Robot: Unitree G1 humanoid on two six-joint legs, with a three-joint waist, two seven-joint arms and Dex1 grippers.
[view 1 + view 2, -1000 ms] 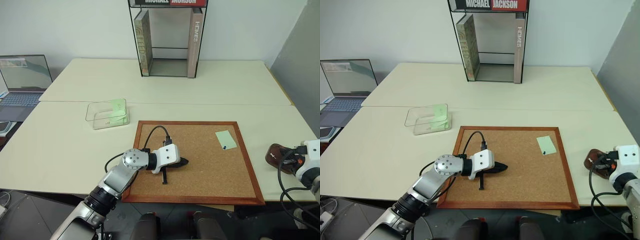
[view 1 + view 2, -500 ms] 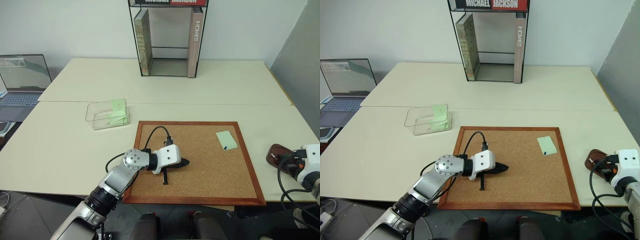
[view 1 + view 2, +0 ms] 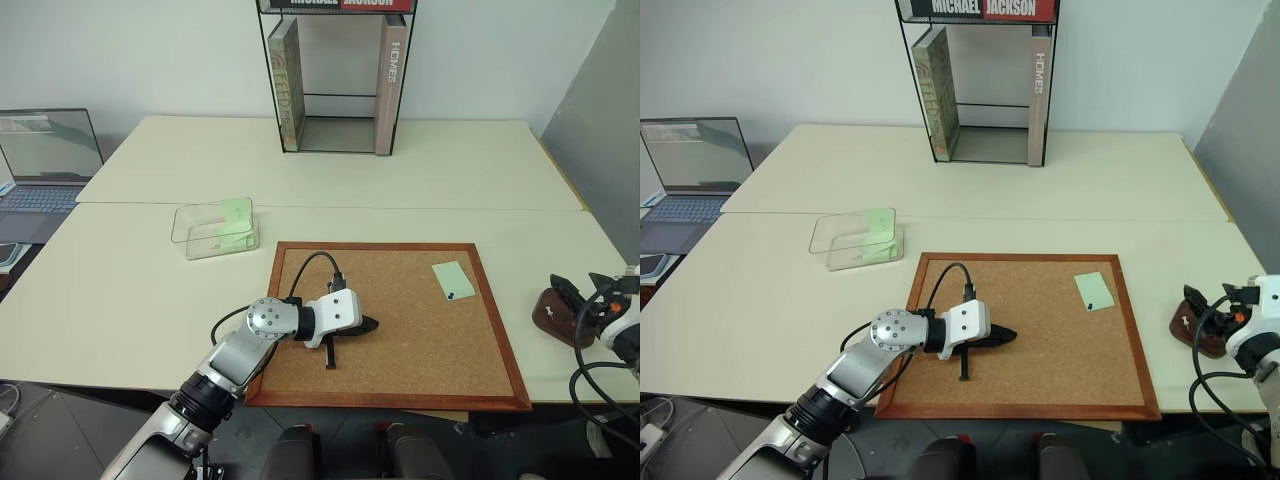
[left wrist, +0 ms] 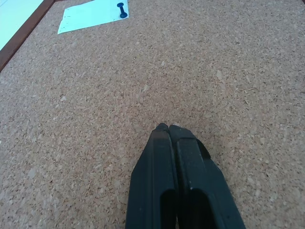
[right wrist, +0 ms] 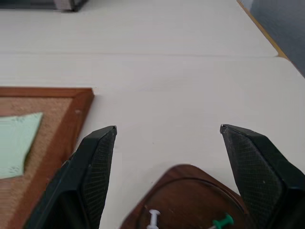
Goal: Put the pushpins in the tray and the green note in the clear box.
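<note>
While the right pincer [image 5: 167,136] stands wide open just above the tray [image 3: 553,312] near the desk's [image 3: 130,280] right edge, holding nothing, two pins lie in that tray, one white [image 5: 153,217] and one green [image 5: 222,222]. On the corkboard [image 3: 400,330], the left pincer [image 4: 167,128] rests shut and empty near the middle. One dark pushpin [image 3: 450,295] holds a green slip [image 3: 452,279] at the board's far right corner. Another green note [image 3: 236,212] sits in the clear box [image 3: 213,230], past the board's far left corner.

Bright, even indoor light, soft faint shadows, no glare; head views sharp, right wrist view slightly soft up close
</note>
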